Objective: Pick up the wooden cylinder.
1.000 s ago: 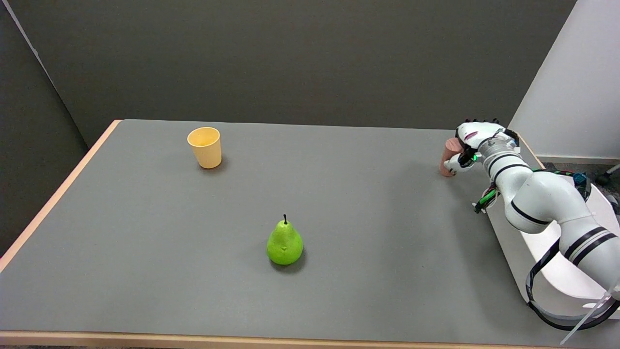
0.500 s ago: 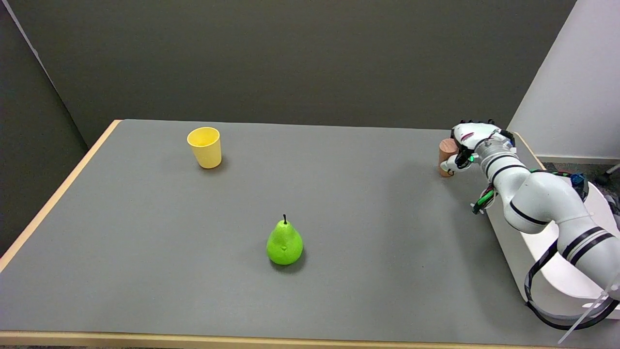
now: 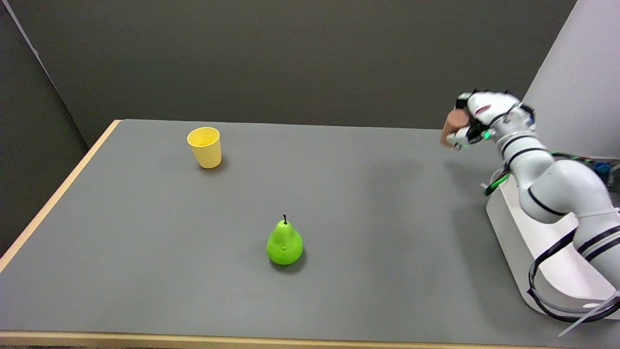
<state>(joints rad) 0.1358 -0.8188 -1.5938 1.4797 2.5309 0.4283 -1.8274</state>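
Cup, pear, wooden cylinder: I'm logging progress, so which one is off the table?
The wooden cylinder, gripped by the right hand in the air at the far right. The yellow cup and green pear stand on the table.

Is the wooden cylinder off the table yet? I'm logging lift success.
Off the table: the right hand holds the wooden cylinder up, slightly tilted, with its shadow apart below on the table.

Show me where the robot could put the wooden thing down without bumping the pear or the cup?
The right hand holds the wooden cylinder over the gray table. Big bare patches: between the green pear and the hand, and left of the pear toward the table's edge. Nothing is crowded; the yellow cup stands alone at the back.
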